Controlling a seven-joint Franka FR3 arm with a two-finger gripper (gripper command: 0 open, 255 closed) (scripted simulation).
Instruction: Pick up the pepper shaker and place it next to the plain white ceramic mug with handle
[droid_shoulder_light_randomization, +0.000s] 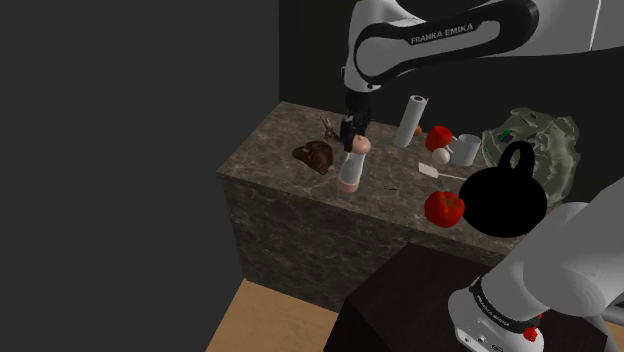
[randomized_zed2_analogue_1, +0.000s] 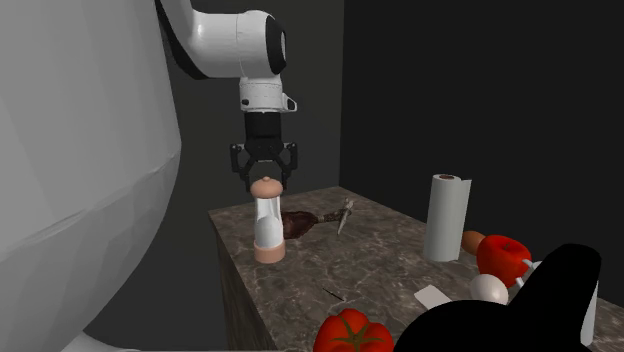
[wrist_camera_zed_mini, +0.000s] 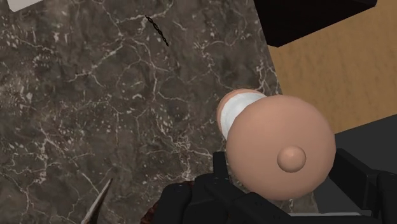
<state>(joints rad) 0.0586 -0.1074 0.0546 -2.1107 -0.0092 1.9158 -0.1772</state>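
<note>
Straddling, with parted black fingers (wrist_camera_zed_mini: 362, 181), the rounded pinkish-tan head of the pepper shaker (randomized_zed2_analogue_1: 266, 225), a tall mill with a small knob on top, a white waist and a tan foot; touching it nowhere that can be made out, so not yet gripping. Hanging straight down over it as an all-black two-finger gripper (randomized_zed2_analogue_1: 265, 175) from the white Franka arm (droid_shoulder_light_randomization: 385, 25). Found upright, near the edge of the dark veined stone counter (randomized_zed2_analogue_1: 380, 260), just beside a brown lumpy thing (droid_shoulder_light_randomization: 315, 156). Judged as the approach before the grasp, with lift and carry not yet begun. Next: lower a touch, close squarely on the head (round and smooth, likely to twist if pinched off centre), raise clear, then carry across the counter, past the white paper-towel roll (droid_shoulder_light_randomization: 412, 120), to the plain white mug with handle (droid_shoulder_light_randomization: 467, 150), well apart from the shaker; set down beside it without nudging the red tomato (droid_shoulder_light_randomization: 439, 137) or the pale egg-like ball (droid_shoulder_light_randomization: 440, 156) close by. From the wrist view: centring of the head between the fingers, plus tan wooden floor (wrist_camera_zed_mini: 331, 70) past the counter's edge. From the shoulder view instead: the mug, the route, and a black kettle-shaped silhouette (droid_shoulder_light_randomization: 503, 200) nearer the camera. From the second exterior view: fingertip height, about level with the knob.
</note>
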